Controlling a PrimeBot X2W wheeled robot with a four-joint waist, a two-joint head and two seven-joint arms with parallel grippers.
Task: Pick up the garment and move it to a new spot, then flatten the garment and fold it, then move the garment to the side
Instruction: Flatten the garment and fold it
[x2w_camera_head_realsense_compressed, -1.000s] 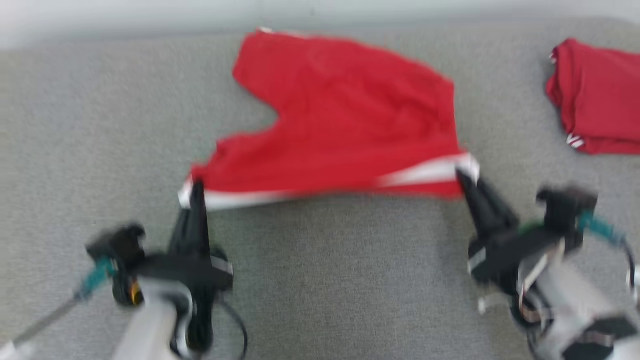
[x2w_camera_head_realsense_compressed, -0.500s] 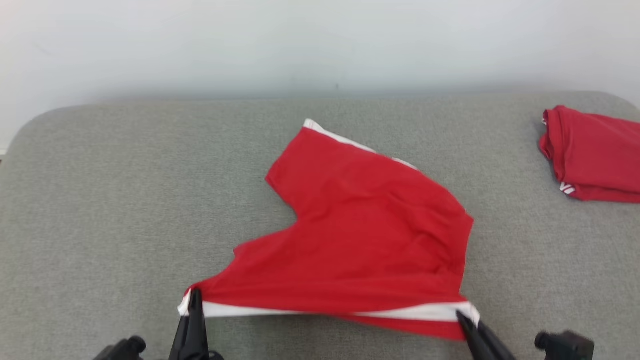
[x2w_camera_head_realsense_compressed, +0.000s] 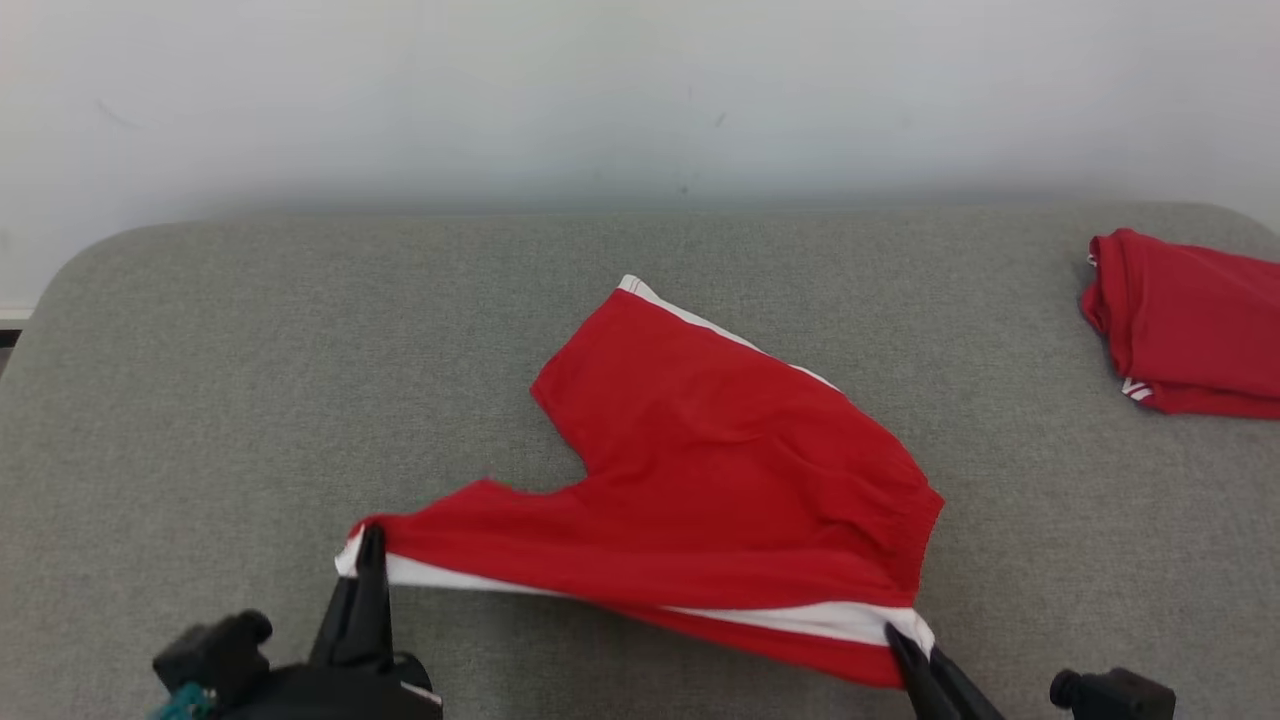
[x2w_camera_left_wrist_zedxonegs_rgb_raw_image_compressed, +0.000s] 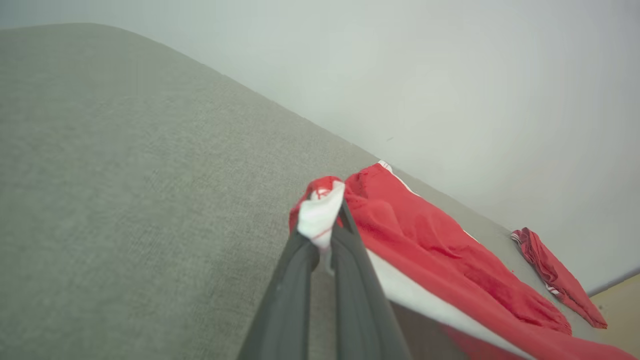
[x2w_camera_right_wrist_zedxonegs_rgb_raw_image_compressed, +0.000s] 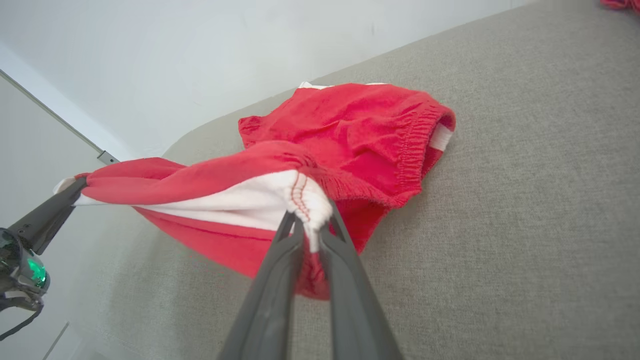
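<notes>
Two pinch points on one edge. The left gripper (x2w_camera_head_realsense_compressed: 370, 548) was closed on the hem end of the white side stripe of the red shorts (x2w_camera_head_realsense_compressed: 720, 460). The right gripper (x2w_camera_head_realsense_compressed: 898, 638) was clamped on the other end of that stripe, at the elastic waistband corner. The striped edge hung taut between them, lifted off the grey fabric-topped table (x2w_camera_head_realsense_compressed: 200, 350). The rest of the garment trailed on the table, roughly mid-table.

Rationale as I read it: holding both ends of one seam apart tensions the cloth, so it lays down flat instead of in a heap. That puts it at the relocate/flatten stage, with the fold not started.

A second red garment (x2w_camera_head_realsense_compressed: 1190, 330) lay folded at the far right, well apart, likely the "side" spot.

Risk: the left bite looked thin and could slip.
</notes>
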